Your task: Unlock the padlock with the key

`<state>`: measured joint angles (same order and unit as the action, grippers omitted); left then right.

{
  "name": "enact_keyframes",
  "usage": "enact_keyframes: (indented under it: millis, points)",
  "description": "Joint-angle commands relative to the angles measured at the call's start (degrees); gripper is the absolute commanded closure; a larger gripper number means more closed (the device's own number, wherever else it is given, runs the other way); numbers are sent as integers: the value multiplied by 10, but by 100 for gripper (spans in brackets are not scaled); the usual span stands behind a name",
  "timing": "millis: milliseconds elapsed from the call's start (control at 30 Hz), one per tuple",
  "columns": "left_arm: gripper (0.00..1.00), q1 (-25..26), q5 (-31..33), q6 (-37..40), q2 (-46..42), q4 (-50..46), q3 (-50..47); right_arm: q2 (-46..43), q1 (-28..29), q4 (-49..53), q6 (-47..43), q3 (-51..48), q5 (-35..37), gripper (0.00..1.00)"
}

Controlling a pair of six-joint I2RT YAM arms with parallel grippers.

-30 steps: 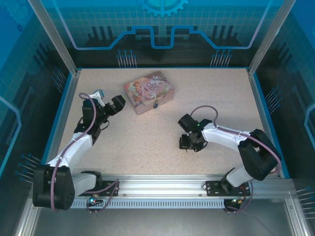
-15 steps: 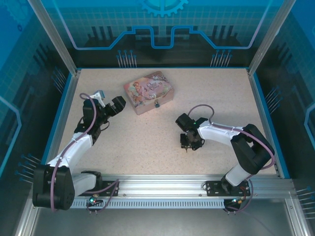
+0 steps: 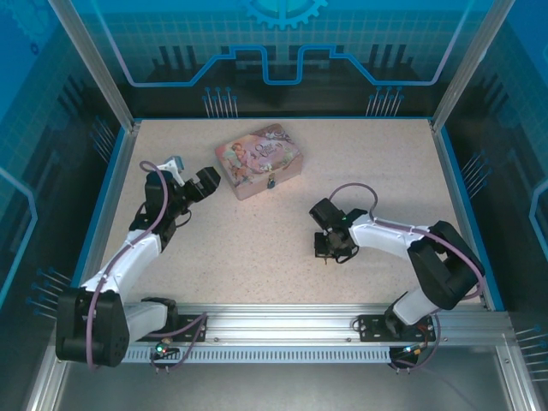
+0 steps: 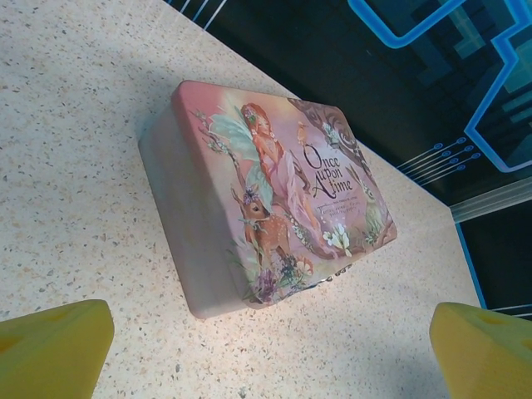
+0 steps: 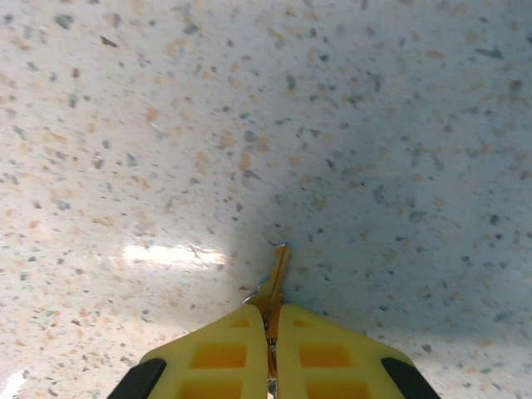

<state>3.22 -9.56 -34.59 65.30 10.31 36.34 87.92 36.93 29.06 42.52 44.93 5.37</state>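
Since a moment ago the right gripper (image 3: 325,254) has edged slightly back to the right, and its elbow has swung outward toward the right edge; the left gripper (image 3: 208,181) has barely crept closer to the tin.

Up close, the right gripper's yellow fingers (image 5: 233,345) are pressed together on a thin little metal key (image 5: 277,274). The key's blade sticks out past the fingertips toward the speckled beige worktop (image 3: 257,248). I can't tell whether its tip touches the surface. That gripper hangs low, right of the worktop's middle and nearer the near edge.

The left gripper's yellow fingers (image 4: 50,349) are spread wide apart and grip nothing. They face a pink illustrated rectangular tin box (image 4: 274,199) lying flat, just beyond them, toward the far edge and left of centre.

A tiny blue padlock with a silver shackle (image 3: 271,181) hangs on the box's near side, well apart from the key.
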Motion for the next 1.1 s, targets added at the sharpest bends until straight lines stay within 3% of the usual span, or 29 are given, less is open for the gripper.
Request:
enact_keyframes:
  millis: [0,300,600,800,1067]
  points:
    - [1,10,-17,7,-13,-18,30,-15,-11,-43,-30,-32,-25,93]
    - [1,34,-44,22,-11,-22,50,-69,-36,-94,-81,-63,-59,96]
    - [3,77,-132,36,0,-35,98,-188,-67,-194,-160,-92,-123,100]
    - [11,122,-204,33,18,-29,139,-264,-89,-282,-171,-96,-197,100]
    - [29,200,-250,-25,81,34,182,-307,-89,-397,-130,-79,-228,100]
